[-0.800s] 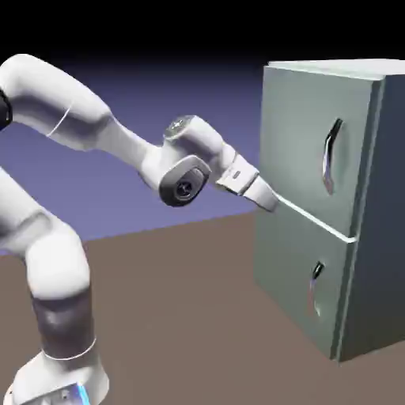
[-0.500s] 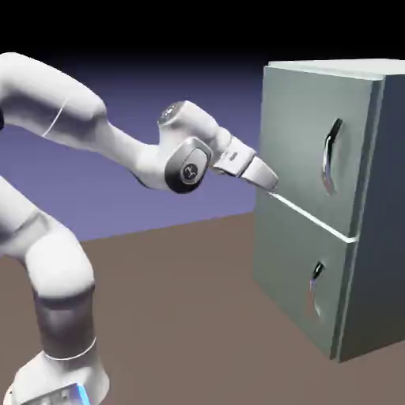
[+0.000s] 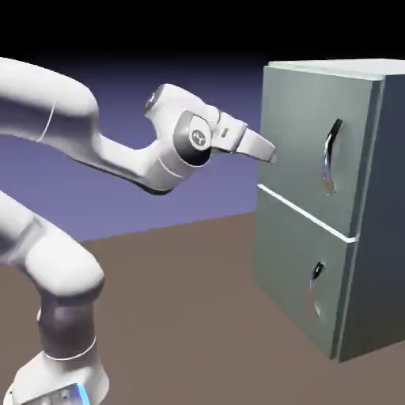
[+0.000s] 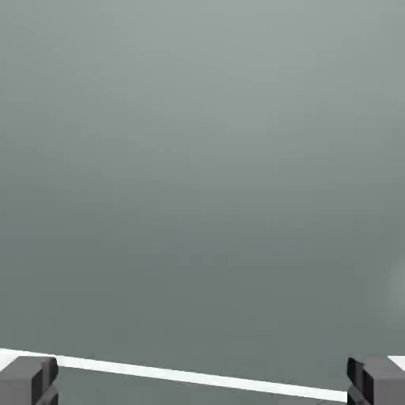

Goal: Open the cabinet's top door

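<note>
The grey-green cabinet [image 3: 316, 206] stands at the exterior view's right, both doors closed. Its top door [image 3: 312, 142] is the taller upper panel, with a long dark curved handle [image 3: 331, 157] near its right side. My gripper [image 3: 269, 154] is at the door's left edge, level with the handle's middle and well left of it. In the hand view the door's flat surface [image 4: 202, 174] fills the picture, and the pale seam [image 4: 198, 374] between the doors runs just above my fingertips [image 4: 28, 380]. The gripper [image 4: 202, 383] is open with nothing between its fingers.
The shorter lower door [image 3: 304, 273] carries a small dark handle [image 3: 315, 289]. The brown floor [image 3: 190, 316] stretches between my base and the cabinet.
My hand has risen from the seam between the doors up to the height of the top door's middle, staying close to the cabinet's left edge. Doors unchanged.
</note>
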{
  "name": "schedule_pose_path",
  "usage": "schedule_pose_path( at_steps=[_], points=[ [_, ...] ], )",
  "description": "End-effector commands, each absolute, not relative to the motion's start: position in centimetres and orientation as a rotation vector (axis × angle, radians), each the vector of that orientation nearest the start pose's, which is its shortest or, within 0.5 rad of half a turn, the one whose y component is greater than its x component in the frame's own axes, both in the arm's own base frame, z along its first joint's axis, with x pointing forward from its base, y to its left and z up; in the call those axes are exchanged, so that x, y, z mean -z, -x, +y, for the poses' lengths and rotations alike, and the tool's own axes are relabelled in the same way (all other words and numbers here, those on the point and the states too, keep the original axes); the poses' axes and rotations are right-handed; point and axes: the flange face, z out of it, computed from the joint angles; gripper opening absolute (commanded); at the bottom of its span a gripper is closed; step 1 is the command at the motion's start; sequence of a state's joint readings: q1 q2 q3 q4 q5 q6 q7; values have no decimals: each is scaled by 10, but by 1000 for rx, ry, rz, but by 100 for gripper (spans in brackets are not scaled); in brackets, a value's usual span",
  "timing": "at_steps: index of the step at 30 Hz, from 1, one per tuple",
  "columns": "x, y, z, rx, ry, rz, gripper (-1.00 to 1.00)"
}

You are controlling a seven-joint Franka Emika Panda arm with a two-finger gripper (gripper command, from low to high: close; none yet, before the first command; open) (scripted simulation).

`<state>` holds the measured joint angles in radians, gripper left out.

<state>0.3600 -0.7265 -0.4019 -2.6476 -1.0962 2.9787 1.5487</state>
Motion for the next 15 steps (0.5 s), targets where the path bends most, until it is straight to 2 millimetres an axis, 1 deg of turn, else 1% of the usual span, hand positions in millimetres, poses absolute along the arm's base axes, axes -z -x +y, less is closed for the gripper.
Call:
schedule_pose_path(
  at_steps=[1,8,15],
  points=[
    [-554,-371,23,1383,2283,775,0],
    [-563,-367,12,1472,2201,755,0],
    [-565,-366,-6,1553,2109,742,0]
  ],
)
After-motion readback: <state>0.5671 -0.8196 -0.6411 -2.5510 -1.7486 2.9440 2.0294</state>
